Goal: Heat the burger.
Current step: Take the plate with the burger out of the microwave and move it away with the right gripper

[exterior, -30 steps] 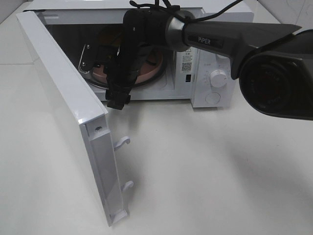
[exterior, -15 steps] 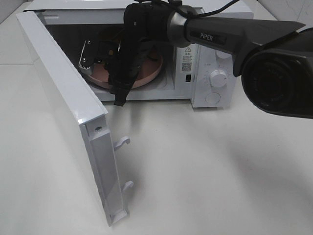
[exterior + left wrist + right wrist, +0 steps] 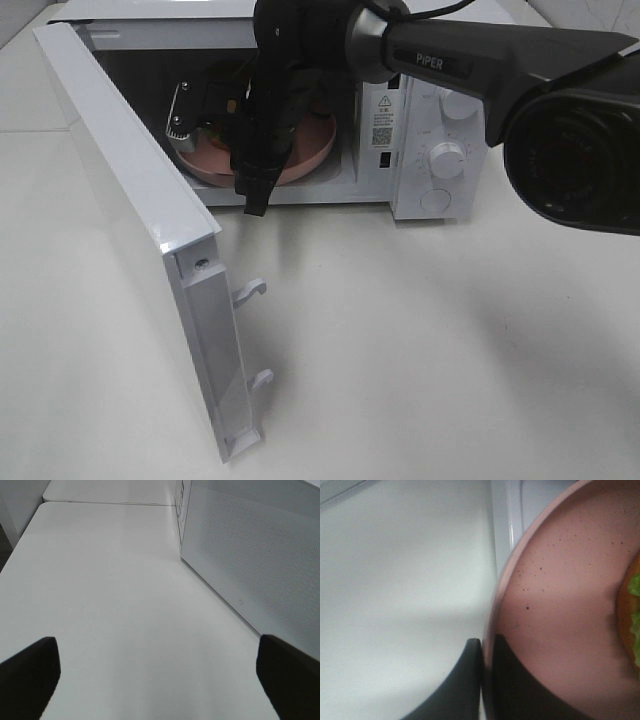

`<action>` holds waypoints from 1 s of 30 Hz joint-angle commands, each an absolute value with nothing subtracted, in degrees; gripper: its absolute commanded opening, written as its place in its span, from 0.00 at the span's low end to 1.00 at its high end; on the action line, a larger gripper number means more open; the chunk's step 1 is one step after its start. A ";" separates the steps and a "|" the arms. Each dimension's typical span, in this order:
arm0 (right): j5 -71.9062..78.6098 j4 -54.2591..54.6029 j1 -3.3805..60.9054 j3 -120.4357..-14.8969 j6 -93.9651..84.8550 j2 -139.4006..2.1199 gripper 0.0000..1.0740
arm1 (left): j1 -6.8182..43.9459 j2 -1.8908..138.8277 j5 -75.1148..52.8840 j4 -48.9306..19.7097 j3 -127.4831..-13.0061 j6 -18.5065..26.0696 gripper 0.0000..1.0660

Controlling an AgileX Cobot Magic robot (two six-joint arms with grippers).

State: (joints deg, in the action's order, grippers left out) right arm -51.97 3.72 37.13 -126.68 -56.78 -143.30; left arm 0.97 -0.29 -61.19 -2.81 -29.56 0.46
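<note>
The microwave (image 3: 420,150) stands on the white worktop (image 3: 430,340) with its door (image 3: 140,230) swung wide open toward the front. The right arm reaches across from the right side of the microwave into the cavity mouth, and the right gripper (image 3: 482,680) is clamped on the rim of the pinkish plate (image 3: 555,605): in the right wrist view one dark finger (image 3: 455,685) lies outside the rim and the other presses on the plate's speckled inner surface, the rim pinched between them. The plate sits at the front opening of the microwave cavity, tilted a little, its near edge just at the threshold. The burger (image 3: 631,615) rests on the plate; only its edge shows, an orange-brown bun with green lettuce. From the high camera the arm hides part of the burger.

The left gripper (image 3: 160,680) is wide open, its two dark fingertips far apart, hovering over bare worktop just outside the open door, whose perforated panel fills one side of the left wrist view.
</note>
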 commanded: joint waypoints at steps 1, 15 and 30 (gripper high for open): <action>-59.53 5.10 37.01 -125.42 -55.98 -143.30 0.00 | 0.92 -0.52 -61.42 -2.92 -29.68 0.00 0.95; -49.05 1.15 37.18 -106.63 -56.38 -130.41 0.00 | 0.92 -0.52 -61.42 -2.92 -29.68 0.00 0.95; -37.87 -2.64 37.18 -86.12 -59.93 -117.28 0.00 | 0.92 -0.52 -61.42 -2.92 -29.68 0.00 0.95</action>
State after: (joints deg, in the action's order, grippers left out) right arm -37.99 0.40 38.27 -86.75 -61.82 -119.06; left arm 0.97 -0.29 -61.19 -2.81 -29.56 0.46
